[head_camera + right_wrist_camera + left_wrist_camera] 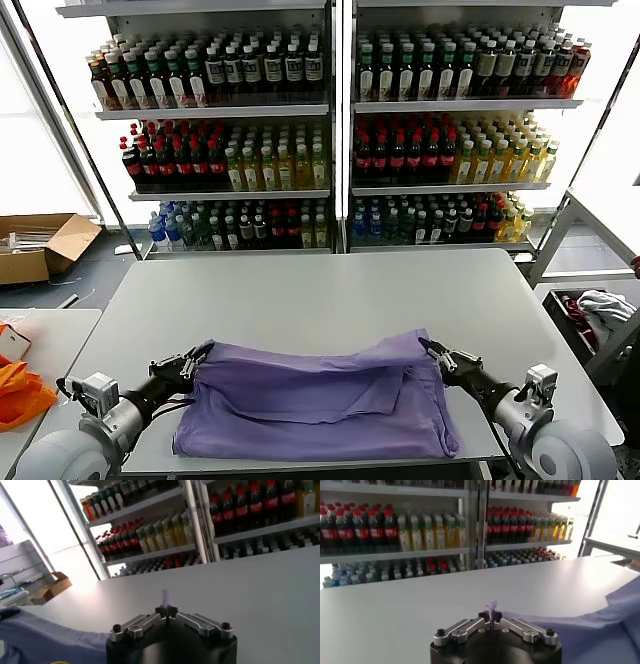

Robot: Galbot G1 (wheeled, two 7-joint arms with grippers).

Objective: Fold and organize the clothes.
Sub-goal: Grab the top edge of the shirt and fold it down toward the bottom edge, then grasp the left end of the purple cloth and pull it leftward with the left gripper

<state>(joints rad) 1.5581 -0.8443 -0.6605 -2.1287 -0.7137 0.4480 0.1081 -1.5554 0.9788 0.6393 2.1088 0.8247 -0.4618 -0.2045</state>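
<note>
We see the lavender T-shirt (315, 400) spread across the near edge of the white table (320, 290), at six o'clock from its centre. At nine o'clock of the cloth, our left gripper (197, 357) is pinched tight on its corner. At three o'clock, our right gripper (432, 349) is clamped on the opposite corner. Bottle shelves (330, 130) stand at twelve.
</note>
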